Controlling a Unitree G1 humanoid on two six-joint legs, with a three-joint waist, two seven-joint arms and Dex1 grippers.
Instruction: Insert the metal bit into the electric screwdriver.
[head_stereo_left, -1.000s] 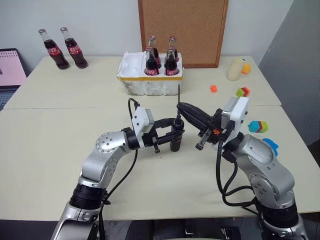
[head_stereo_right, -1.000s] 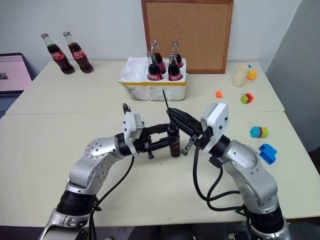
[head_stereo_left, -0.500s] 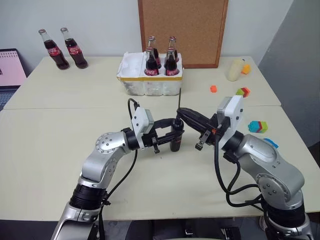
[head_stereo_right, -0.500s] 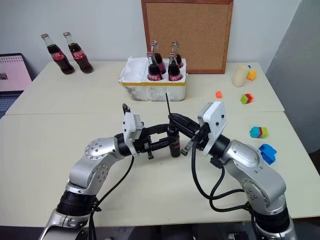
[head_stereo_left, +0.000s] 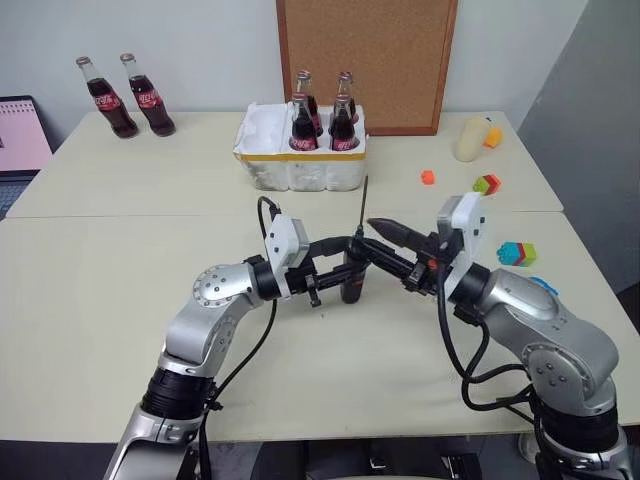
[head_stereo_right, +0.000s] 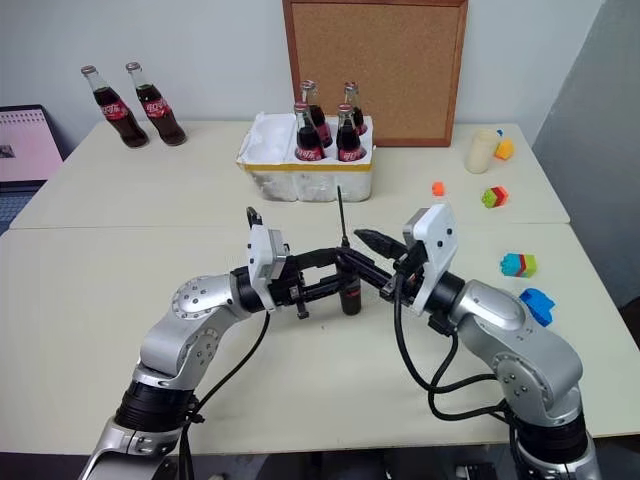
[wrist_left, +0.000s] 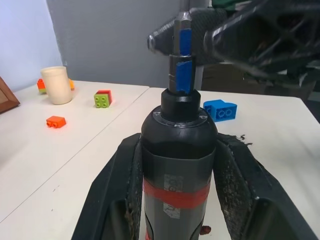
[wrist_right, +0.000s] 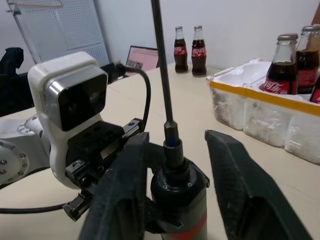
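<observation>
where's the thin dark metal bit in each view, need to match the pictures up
Left eye view: thin dark grey metal bit stands upright at centre, above the dark pen-shaped electric screwdriver.
Right eye view: bit upright at centre.
Left wrist view: its blue-marked base rises from the screwdriver's tip.
Right wrist view: bit rises as a long rod from the screwdriver.
Shared landmark: white foam box of cola bottles, also in the right wrist view.

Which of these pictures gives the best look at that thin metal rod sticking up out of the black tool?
The right wrist view: the metal bit rises close and full length from the electric screwdriver, between the right gripper's open fingers. The head views show it as a thin upright line. The left wrist view shows its blue-marked base; the left gripper clamps the tool.
</observation>
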